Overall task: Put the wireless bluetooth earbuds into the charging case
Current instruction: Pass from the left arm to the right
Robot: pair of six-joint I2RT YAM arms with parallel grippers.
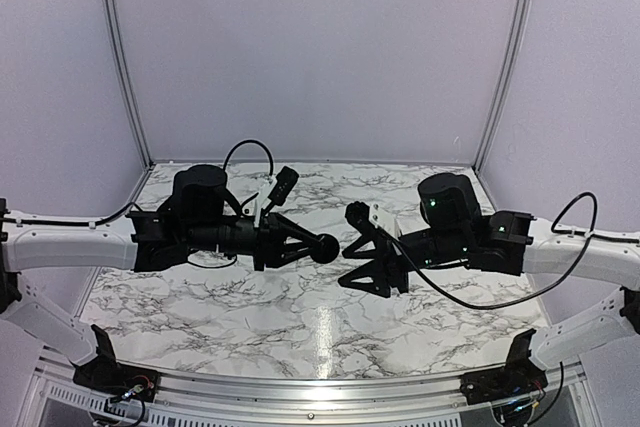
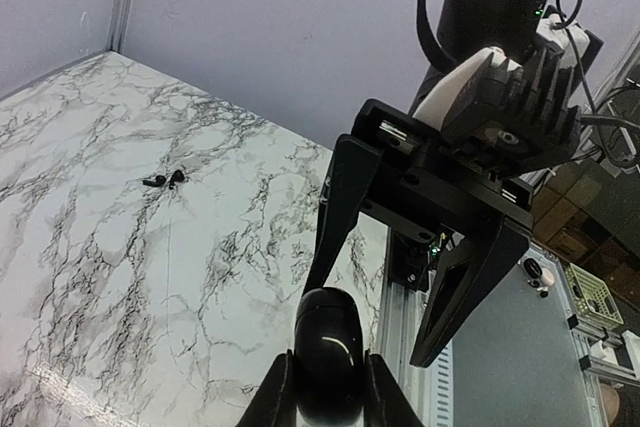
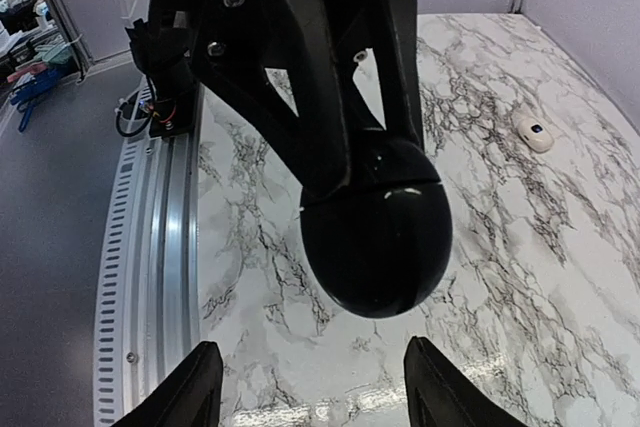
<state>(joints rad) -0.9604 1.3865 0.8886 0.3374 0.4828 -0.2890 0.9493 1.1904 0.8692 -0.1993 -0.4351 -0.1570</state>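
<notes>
Left gripper [image 2: 328, 379] clamped on black round charging case, held mid-air. Right gripper [image 3: 312, 362] faces it, jaws apart, empty. Earbuds [image 2: 165, 180] loose on marble table [image 2: 100, 277]. Likely pre-pickup. Next: fine pinch on one earbud.

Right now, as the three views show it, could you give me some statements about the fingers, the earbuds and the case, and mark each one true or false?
1. The left fingers are shut on a black round object. True.
2. The right fingers grip the charging case. False: they stand open and empty, and the case is held in the left fingers.
3. The earbuds lie on the table, outside the case. True.
4. The black round object rests on the table. False: it is held up above it.
</notes>
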